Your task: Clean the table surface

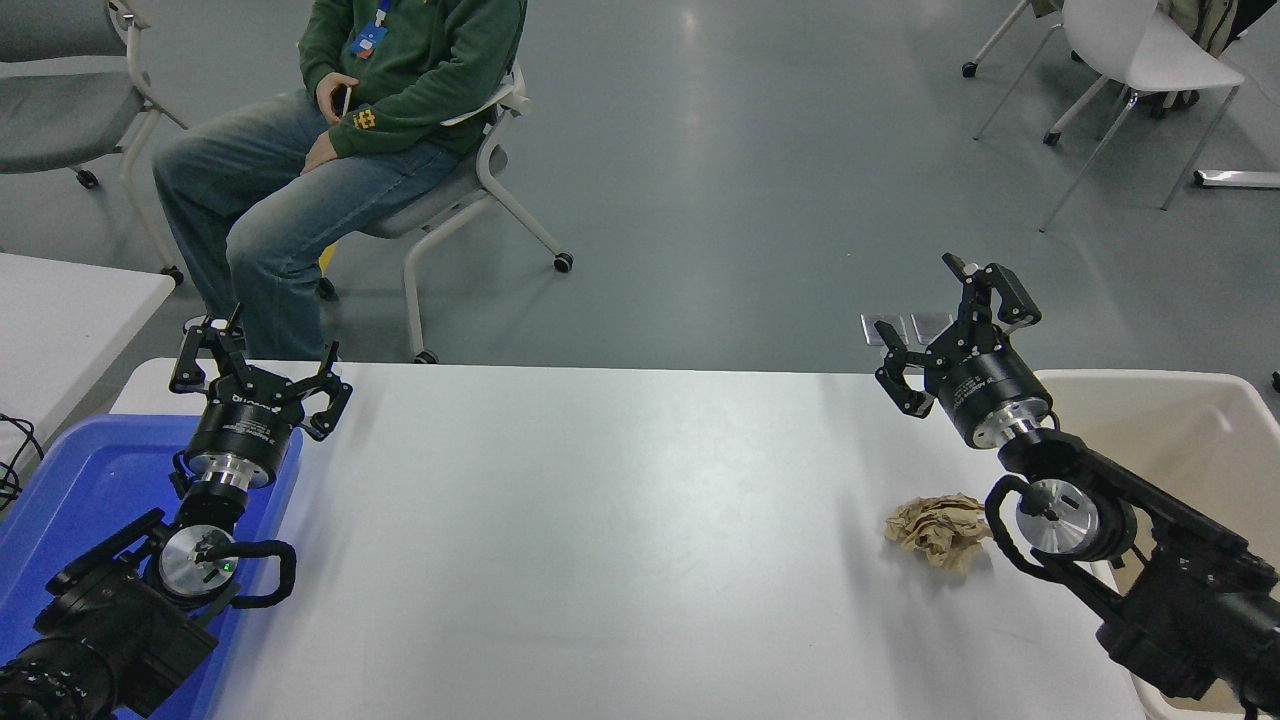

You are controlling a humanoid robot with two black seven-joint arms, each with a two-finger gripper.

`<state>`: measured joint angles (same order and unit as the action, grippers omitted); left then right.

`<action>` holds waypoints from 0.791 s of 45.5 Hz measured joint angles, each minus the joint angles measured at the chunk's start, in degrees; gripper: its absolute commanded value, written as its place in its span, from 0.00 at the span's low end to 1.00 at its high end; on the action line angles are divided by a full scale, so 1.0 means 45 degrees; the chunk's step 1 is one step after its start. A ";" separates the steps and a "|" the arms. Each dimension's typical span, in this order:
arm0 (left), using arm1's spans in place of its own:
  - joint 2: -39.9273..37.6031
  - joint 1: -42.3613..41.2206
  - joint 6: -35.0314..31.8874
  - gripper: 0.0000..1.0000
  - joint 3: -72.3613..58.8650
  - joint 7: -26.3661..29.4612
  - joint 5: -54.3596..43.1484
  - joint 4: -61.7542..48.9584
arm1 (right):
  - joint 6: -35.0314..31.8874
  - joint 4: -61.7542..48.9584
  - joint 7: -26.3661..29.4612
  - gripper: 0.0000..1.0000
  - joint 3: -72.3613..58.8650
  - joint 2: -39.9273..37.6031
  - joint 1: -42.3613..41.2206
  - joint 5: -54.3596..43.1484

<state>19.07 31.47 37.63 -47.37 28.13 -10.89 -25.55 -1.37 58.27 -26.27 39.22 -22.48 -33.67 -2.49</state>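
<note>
1 crumpled wad left on the table surface (pixel 600 520), right gripper (pixel 935 325) above the far edge.

The white table surface fills the view, flanked by a blue tray (pixel 60 500) at left and a beige bin (pixel 1190 430) at right. The left gripper (pixel 258 375) is parked over the tray, fingers spread. The right gripper's fingers are wide, holding nothing. The tan paper wad (pixel 935 530) lies nearer the camera than that gripper, just beside its wrist. Risk: on descent the wrist could nudge the light wad away, or the fingers close on air.
</note>
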 measured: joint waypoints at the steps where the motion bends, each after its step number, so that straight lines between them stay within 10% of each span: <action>1: 0.0000 0.0000 0.0000 1.00 0.0000 0.0000 0.0000 0.0000 | 0.0000 0.0001 -0.0003 0.98 0.0004 0.0008 0.0002 0.0000; 36: 0.0000 0.0000 0.0007 1.00 0.0000 0.0000 0.0011 -0.0006 | 0.0090 -0.0040 -0.0021 0.99 -0.0209 -0.0246 -0.0257 -0.0267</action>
<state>19.07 31.46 37.66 -47.37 28.13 -10.84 -25.58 -0.97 58.09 -26.37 38.28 -23.59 -34.82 -3.69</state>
